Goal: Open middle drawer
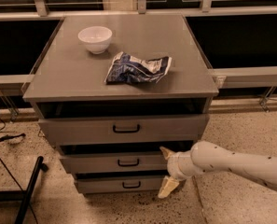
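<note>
- My gripper claw (163, 171) sits released, grasping nothing, at the right end of the middle drawer (91, 164).
- I centre on its handle (128, 162), clench, then pull straight out.

On the cabinet (184, 55): bowl (95, 38) rear left, bag (137, 69) before it to the right. Gripper (168, 170) at right end of the middle drawer (96, 163), below the top drawer (77, 129).

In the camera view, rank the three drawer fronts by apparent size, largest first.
1. Top drawer
2. Middle drawer
3. Bottom drawer
Camera nearness may exaggerate this. The gripper straddles the middle drawer's right end.
</note>
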`<act>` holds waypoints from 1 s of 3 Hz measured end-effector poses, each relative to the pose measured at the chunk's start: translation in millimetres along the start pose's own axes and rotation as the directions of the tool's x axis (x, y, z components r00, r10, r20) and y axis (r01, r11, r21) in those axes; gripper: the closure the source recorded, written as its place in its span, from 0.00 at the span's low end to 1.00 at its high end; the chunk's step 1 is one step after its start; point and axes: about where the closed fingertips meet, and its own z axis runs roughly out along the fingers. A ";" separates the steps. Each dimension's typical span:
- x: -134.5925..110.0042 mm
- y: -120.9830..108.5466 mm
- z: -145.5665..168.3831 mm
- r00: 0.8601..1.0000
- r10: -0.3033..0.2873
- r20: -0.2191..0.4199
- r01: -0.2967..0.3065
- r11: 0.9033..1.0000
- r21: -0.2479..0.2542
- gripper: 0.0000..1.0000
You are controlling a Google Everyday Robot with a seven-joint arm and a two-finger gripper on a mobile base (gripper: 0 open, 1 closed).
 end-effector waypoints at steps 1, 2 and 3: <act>0.1 -11.1 11.1 1.000 -0.011 0.020 0.011 1.000 0.002 0.00; -2.1 -32.3 42.5 0.999 -0.044 -0.009 0.043 0.998 -0.043 0.00; 0.6 -37.1 52.5 0.999 -0.042 -0.011 0.042 0.998 -0.053 0.00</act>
